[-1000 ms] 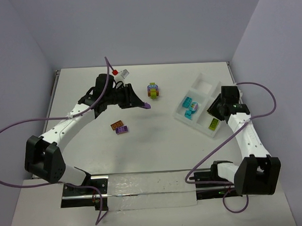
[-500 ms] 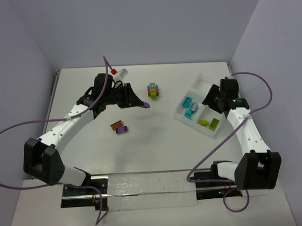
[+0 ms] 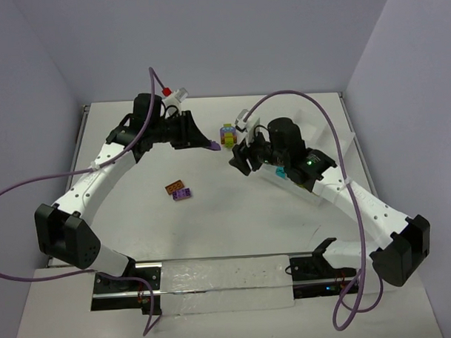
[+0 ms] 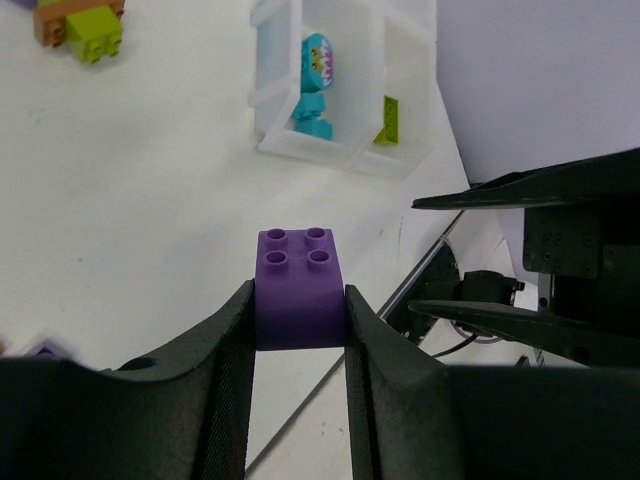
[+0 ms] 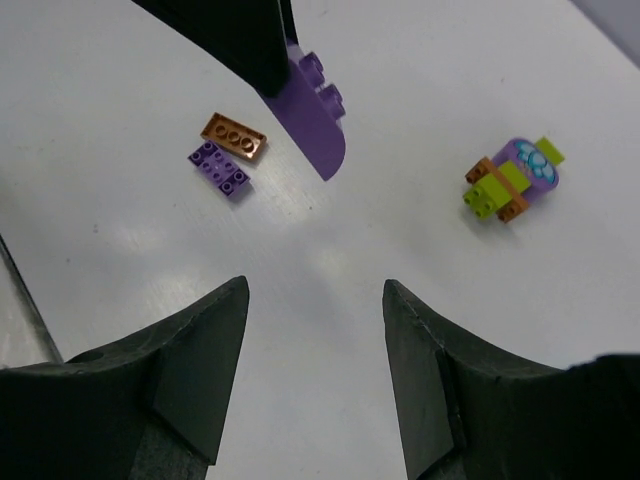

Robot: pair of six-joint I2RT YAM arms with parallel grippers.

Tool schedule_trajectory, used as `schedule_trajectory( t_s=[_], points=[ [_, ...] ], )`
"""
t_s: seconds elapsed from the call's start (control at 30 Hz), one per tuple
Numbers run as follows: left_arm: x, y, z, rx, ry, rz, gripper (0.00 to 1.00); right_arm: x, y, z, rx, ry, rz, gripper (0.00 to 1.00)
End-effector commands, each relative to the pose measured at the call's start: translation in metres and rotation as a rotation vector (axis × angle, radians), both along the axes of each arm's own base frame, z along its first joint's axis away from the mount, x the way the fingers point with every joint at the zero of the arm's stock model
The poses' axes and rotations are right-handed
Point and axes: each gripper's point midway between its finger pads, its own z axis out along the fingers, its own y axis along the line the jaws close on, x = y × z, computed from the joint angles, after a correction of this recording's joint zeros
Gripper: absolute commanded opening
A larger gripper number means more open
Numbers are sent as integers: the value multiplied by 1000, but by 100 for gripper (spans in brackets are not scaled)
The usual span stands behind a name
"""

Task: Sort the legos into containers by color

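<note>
Presently we list: left pincer (image 4: 299, 305), clamped on one purple brick (image 4: 297, 262), held off the table (image 3: 213, 229) at eight o'clock of the multicoloured clump (image 3: 228, 134). That clump sits on the table at twelve o'clock of its centre. We note the right pincer (image 5: 315, 300) with fingers apart, nothing between them, at five o'clock of the clump. An orange plate (image 3: 173, 187) and a purple plate (image 3: 183, 194) lie side by side, flat, at nine o'clock. The white divided tray (image 4: 272, 60) is at three o'clock; we count cyan bricks (image 4: 312, 85) in one compartment and a lime green brick (image 4: 388, 120) in the neighbouring one.
</note>
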Motion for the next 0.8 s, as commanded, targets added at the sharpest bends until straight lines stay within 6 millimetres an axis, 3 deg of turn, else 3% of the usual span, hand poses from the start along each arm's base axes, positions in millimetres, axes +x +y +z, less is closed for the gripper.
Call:
schedule_trajectory(
  t_s=[0.0,0.5,0.77],
  points=[
    [0,14,-1,44,12,7,0,12,26,33,-35,-236,107,64],
    [-10,12,4,5,21,-18,0,29,79,37,-28,-320,198,66],
    [-11,10,3,-15,15,-29,0,39,92,17,-34,-298,214,59]
  ],
)
